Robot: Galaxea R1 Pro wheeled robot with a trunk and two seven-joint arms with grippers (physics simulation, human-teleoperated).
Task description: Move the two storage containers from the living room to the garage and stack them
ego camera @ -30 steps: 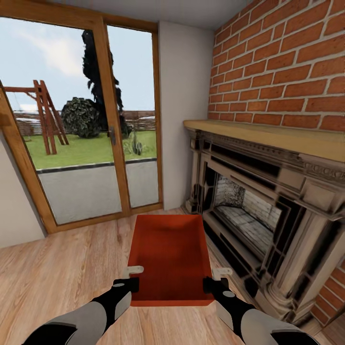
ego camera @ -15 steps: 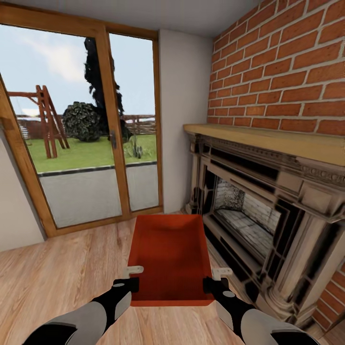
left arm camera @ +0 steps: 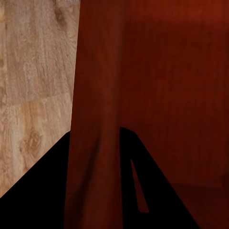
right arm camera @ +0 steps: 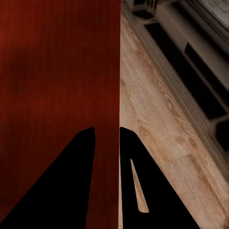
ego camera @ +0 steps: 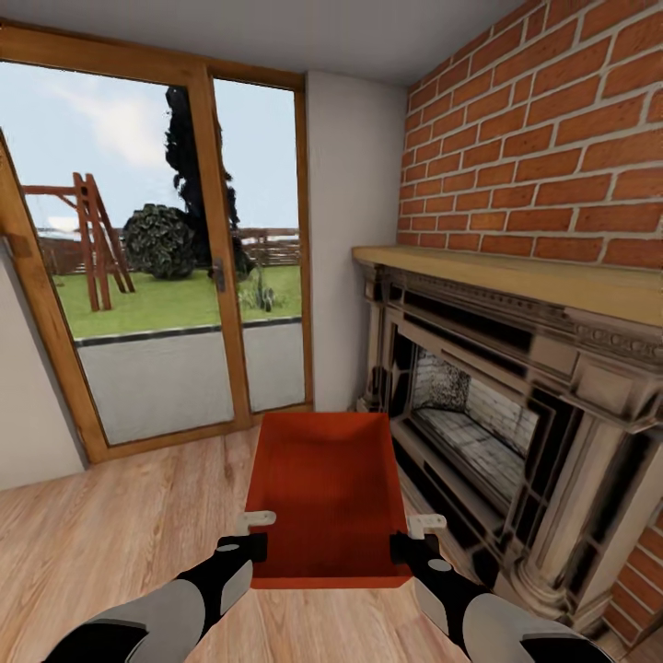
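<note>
One orange-red storage container (ego camera: 327, 488) hangs in front of me above the light wood planks of the living room, held by both arms at its near corners. My left gripper (ego camera: 250, 545) is shut on the container's left wall, which runs between its two black fingers (left arm camera: 43, 191) in the left wrist view. On the opposite side, my right gripper (ego camera: 405, 545) is shut on the right wall (right arm camera: 112, 71), with one finger inside the bin and one outside. The container's inside (left arm camera: 181, 95) is bare.
A dark carved fireplace (ego camera: 516, 433) with a wooden mantel stands close on the right under a red brick wall (ego camera: 552, 138). A wood-framed glass door (ego camera: 157, 276) onto a garden lies ahead on the left. Light plank floor (ego camera: 120, 525) stretches to the left.
The whole view has shifted slightly, so the door and fireplace sit a little lower in the picture. Both grippers keep the same hold on the container.
</note>
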